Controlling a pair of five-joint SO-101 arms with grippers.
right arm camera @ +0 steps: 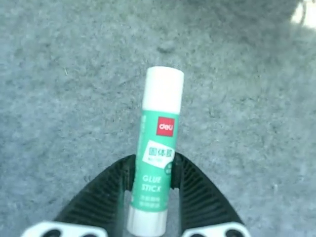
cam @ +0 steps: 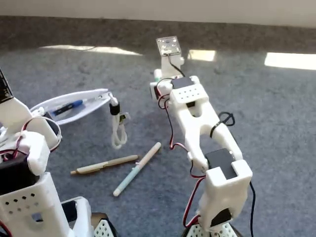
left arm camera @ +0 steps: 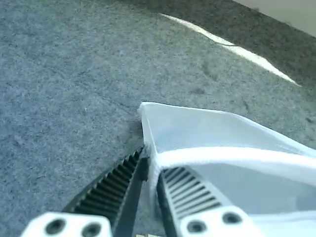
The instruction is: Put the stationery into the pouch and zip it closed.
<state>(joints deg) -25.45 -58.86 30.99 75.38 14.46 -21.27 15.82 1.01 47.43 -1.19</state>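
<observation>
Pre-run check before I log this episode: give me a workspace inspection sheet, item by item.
Surface: grey carpet.
Job's things: pouch open with a blue pen inside; glue stick held off the pile; beige pen and light-blue pen loose on the carpet, near each other.
Clutter: white cord beside the pouch's end.
Grippers: left gripper shut on the pouch's edge; right gripper shut on the glue stick.
Cables: red and black wires run along the right arm.
Surroundings: pale wall behind; sunlight patches on the carpet.
</observation>
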